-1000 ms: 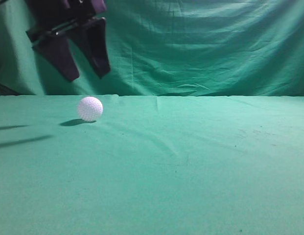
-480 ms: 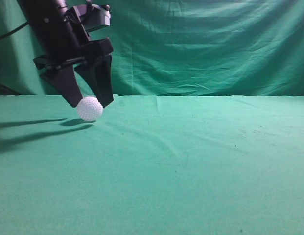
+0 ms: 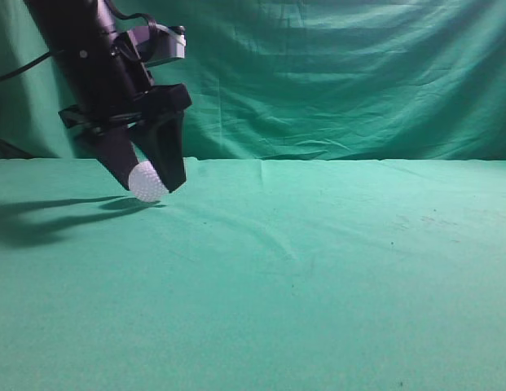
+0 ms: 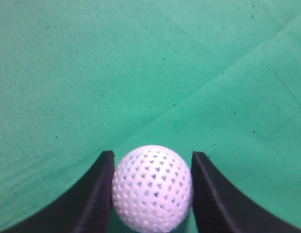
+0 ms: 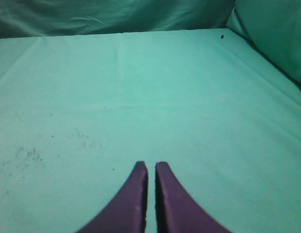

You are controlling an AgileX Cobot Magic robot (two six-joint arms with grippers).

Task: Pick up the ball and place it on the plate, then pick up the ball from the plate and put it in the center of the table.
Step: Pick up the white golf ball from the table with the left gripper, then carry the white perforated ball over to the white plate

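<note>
The ball [image 3: 147, 182], a small white dimpled sphere, sits at the far left of the green table [image 3: 318, 269]. My left gripper [image 3: 151, 186] has come down over it, with one black jaw on each side. In the left wrist view the ball [image 4: 151, 189] fills the gap between the jaws [image 4: 152, 154], and both jaws touch it. It still rests on the cloth. My right gripper [image 5: 150, 166] is shut and empty above bare cloth; it does not show in the exterior view. No plate is in view.
A draped green backdrop curtain [image 3: 334, 73] hangs behind the table's far edge. The left arm's shadow lies on the cloth at far left [image 3: 33, 220]. In the right wrist view the curtain folds in at the right [image 5: 271, 34].
My left gripper has come down from above onto the ball. Its jaws have closed in from either side until they touch it. The ball has barely moved.
</note>
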